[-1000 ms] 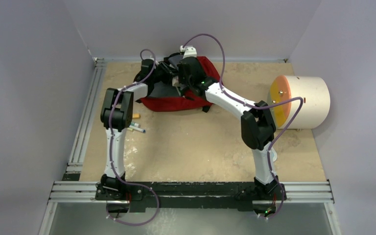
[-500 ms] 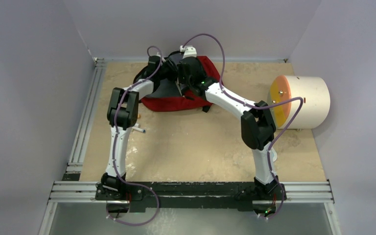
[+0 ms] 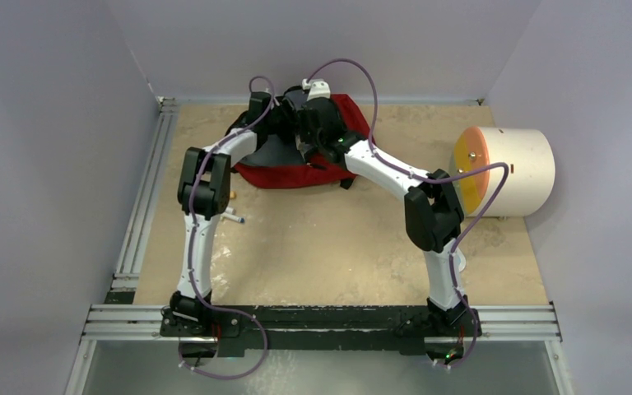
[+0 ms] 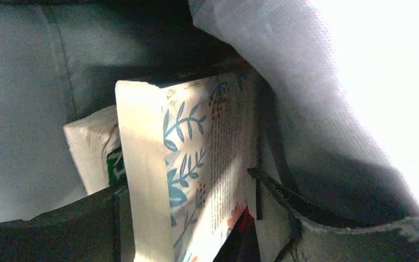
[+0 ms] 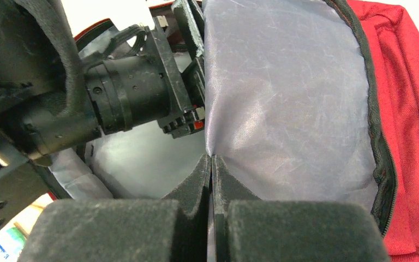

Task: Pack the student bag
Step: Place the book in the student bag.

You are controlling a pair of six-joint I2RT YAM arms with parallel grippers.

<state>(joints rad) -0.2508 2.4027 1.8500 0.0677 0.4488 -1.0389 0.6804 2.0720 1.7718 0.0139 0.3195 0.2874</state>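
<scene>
The right hand [image 5: 211, 180] is pinched shut on the backpack's [image 3: 296, 174] smooth grey lining, seen only from its wrist. The left hand [image 4: 185, 218] stands wide around a leaf-patterned book [image 4: 196, 164], with a second book [image 4: 90, 147] behind it. The overhead view hides both. The soft red backpack lies at the desk's [image 3: 337, 239] far edge, and one cream cylinder [image 3: 518, 169] lies to the right.

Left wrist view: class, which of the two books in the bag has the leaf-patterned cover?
The larger front book, printed with blue sprigs; the smaller book to its left shows mainly cream page edges.
</scene>
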